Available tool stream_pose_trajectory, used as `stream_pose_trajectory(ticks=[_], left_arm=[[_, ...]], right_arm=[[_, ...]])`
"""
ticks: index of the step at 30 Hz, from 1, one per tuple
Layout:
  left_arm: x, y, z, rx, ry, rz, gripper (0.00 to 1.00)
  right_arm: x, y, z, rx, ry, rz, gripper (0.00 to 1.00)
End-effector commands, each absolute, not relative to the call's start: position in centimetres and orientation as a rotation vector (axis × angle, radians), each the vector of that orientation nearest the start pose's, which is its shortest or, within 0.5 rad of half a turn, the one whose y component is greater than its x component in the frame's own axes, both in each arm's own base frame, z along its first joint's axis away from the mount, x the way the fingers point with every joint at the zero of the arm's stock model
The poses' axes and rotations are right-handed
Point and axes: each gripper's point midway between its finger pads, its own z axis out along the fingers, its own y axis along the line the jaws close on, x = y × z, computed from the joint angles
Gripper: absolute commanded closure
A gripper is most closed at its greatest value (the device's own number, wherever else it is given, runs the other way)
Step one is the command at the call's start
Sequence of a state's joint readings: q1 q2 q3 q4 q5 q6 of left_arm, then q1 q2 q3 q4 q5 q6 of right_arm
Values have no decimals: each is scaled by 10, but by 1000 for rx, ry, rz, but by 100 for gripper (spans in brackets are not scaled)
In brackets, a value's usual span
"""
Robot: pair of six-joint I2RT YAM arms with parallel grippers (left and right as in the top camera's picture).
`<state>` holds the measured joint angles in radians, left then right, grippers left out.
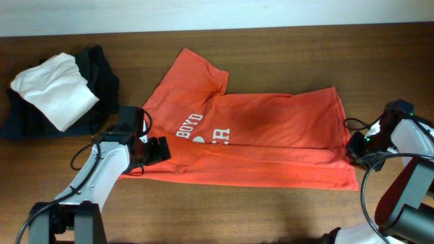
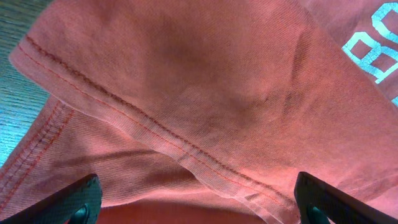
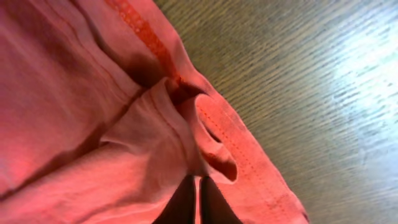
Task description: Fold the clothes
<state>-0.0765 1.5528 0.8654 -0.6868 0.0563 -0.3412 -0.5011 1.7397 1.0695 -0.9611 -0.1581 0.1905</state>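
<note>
**Orange-red shirt [image 1: 271, 129] spread on the table [image 1: 271, 210], its right corner pinched**

White came first at the far left: a folded white garment [image 1: 57, 88] lay on top of the dark garments [image 1: 102, 74], well apart from my fingers and just clear of the shirt's left edge.

Next came my left gripper [image 1: 157, 150], at the shirt's lower left edge. Through my left wrist camera its fingers [image 2: 68, 202] stood wide apart and held nothing. Between them ran a stitched hem [image 2: 155, 134] of one layer, which lay slantwise over another. A strip of table [image 2: 15, 99] showed at the left of that view. Whether my fingertips touched the cloth, I could not tell.

The shirt lay sideways across the middle of the table, with one sleeve [image 1: 200, 71] angled toward the far edge and a long crease running along its near side. White lettering [image 1: 190, 125] sat on the left part, just beyond my left gripper, and it also showed in the upper right corner of the left wrist view [image 2: 373, 43].

At the right end, my right gripper [image 1: 356, 146] was at the shirt's lower right corner. In the right wrist view its fingers [image 3: 183, 202] were pressed together on a bunched fold of the hemmed edge [image 3: 186, 124], with bare wood [image 3: 311, 74] beside it.
</note>
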Motion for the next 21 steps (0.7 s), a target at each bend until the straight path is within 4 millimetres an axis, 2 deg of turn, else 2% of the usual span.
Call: stream_pose_trajectory(ticks=[1, 8, 12, 13, 14, 15, 16, 18, 21], left_arm=[[288, -34, 29, -380, 2926, -156, 2], [288, -34, 29, -380, 2924, -157, 2], [288, -34, 29, -380, 2924, -157, 2], [288, -34, 29, -380, 2924, -157, 2], [288, -34, 29, -380, 2924, -156, 2], [288, -34, 29, -380, 2924, -157, 2], [288, -34, 29, -380, 2924, -157, 2], [288, -34, 29, -380, 2924, -156, 2], [288, -34, 29, -380, 2924, -156, 2]], right_arm=[[259, -118, 33, 1074, 2966, 190, 53], [255, -118, 19, 1072, 2959, 169, 68], [257, -116, 19, 1069, 2953, 198, 68], [257, -116, 19, 1070, 2953, 198, 74], [257, -115, 19, 1070, 2953, 198, 87], [258, -115, 19, 1070, 2952, 206, 96], [259, -112, 20, 1068, 2947, 239, 96], [272, -102, 28, 1050, 2908, 362, 96], [296, -109, 46, 1012, 2836, 392, 96]])
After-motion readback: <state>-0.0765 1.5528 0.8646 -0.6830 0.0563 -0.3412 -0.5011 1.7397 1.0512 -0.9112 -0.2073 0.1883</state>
